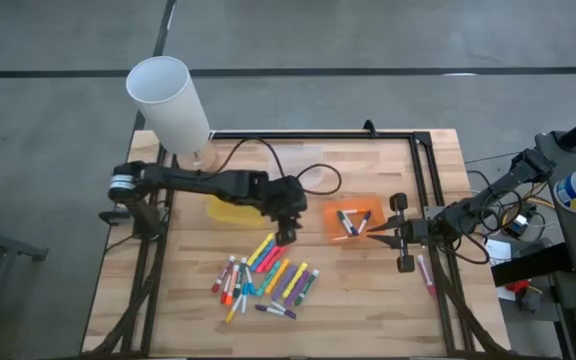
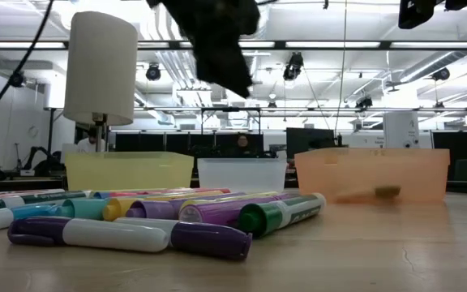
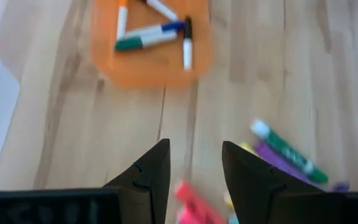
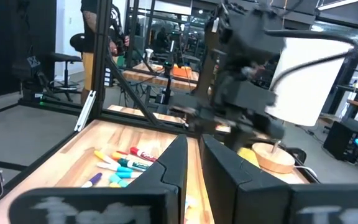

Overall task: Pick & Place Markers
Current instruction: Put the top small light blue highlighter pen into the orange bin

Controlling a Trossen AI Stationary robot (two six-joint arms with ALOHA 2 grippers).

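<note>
Markers btwn yellow tray, orange tray

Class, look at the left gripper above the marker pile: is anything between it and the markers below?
Nothing visible. The left gripper hovers open over the pile of markers, with only bare table and a pink marker showing between its fingers.

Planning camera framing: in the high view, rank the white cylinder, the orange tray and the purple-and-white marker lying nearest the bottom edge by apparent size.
1. white cylinder, clearly largest, though it stands tall and nearer the camera, which inflates it.
2. orange tray.
3. purple-and-white marker, far smallest.
</note>
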